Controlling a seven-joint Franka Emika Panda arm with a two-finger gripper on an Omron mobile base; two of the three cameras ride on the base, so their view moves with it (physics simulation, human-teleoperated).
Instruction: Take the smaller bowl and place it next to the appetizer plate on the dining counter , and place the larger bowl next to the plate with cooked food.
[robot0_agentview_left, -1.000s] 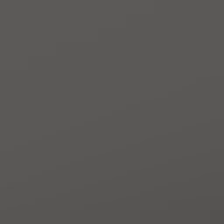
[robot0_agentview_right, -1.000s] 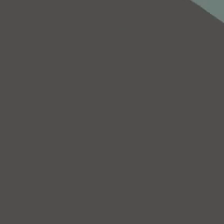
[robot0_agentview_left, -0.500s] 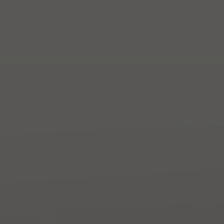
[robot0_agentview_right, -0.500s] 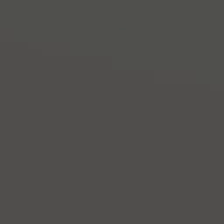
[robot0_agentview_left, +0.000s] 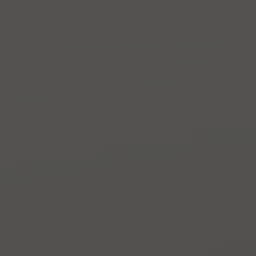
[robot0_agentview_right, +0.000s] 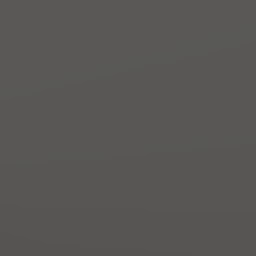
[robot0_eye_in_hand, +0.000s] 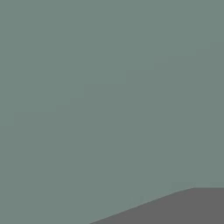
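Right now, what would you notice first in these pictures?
Mostly flat colour. Both base views show one plain dark grey surface from edge to edge, with no bowl or plate to pick out. The hand view shows a smooth grey-green surface, too plain to tell what it is.

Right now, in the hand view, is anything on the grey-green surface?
The grey-green surface is plain and even; nothing rests on the stretch in view. Whether it is wall or panel cannot be told, and what lies behind it is covered.
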